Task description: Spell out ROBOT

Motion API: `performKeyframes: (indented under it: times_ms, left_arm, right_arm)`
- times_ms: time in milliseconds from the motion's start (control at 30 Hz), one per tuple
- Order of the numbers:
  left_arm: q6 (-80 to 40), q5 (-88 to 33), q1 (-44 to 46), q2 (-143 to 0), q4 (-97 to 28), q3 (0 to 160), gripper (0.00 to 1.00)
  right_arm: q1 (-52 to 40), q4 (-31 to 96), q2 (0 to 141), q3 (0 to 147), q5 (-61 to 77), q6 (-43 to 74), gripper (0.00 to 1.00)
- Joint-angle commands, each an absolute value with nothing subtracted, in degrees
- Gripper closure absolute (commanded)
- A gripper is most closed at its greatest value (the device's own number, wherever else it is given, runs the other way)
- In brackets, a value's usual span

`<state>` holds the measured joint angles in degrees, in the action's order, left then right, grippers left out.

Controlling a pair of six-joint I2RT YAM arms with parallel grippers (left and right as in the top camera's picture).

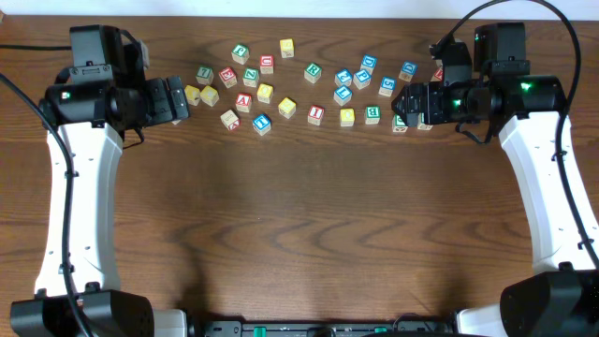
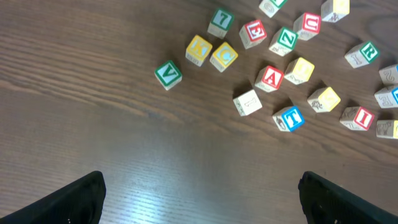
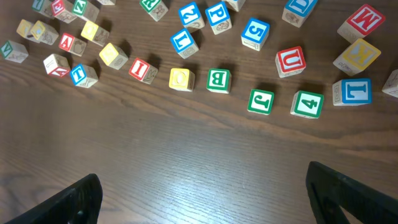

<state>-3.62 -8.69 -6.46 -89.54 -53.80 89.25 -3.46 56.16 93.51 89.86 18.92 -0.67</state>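
Several lettered wooden blocks lie scattered along the far part of the table. A green R block (image 2: 362, 53) and a blue T block (image 2: 290, 118) show in the left wrist view. A green B block (image 3: 218, 79) sits next to a yellow block (image 3: 181, 78) with a round letter in the right wrist view. In the overhead view the T block (image 1: 262, 123) and B block (image 1: 372, 113) lie at the near edge of the cluster. My left gripper (image 1: 182, 98) (image 2: 202, 186) is open and empty, left of the blocks. My right gripper (image 1: 402, 101) (image 3: 202, 186) is open and empty at the cluster's right end.
Other blocks include a green V (image 2: 168, 73), red A (image 2: 270, 78), red I (image 3: 143, 69), green J (image 3: 262, 101), green 4 (image 3: 307, 103) and blue L (image 3: 355, 91). Bare wood tabletop (image 1: 299, 225) spreads in front of the blocks.
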Motion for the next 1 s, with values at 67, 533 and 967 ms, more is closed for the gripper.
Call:
performKeyframes:
  times_ms: [67,533,967]
  left_arm:
    - [-3.68,-8.38,-6.02,-89.49,-53.17,88.62,0.02]
    - [-4.32,-2.98,-1.13,-90.13,-51.27,88.90,0.02]
    - [-5.02,-2.98,2.76,-93.71,-51.53,94.48,0.01]
  right_arm:
    - [-3.42,56.34,93.38,91.11,19.46,-1.37,0.01]
    - [-3.42,56.36,93.38,91.11,19.46,-1.37,0.01]
    - [-3.42,56.36,93.38,91.11,19.46,-1.37,0.01]
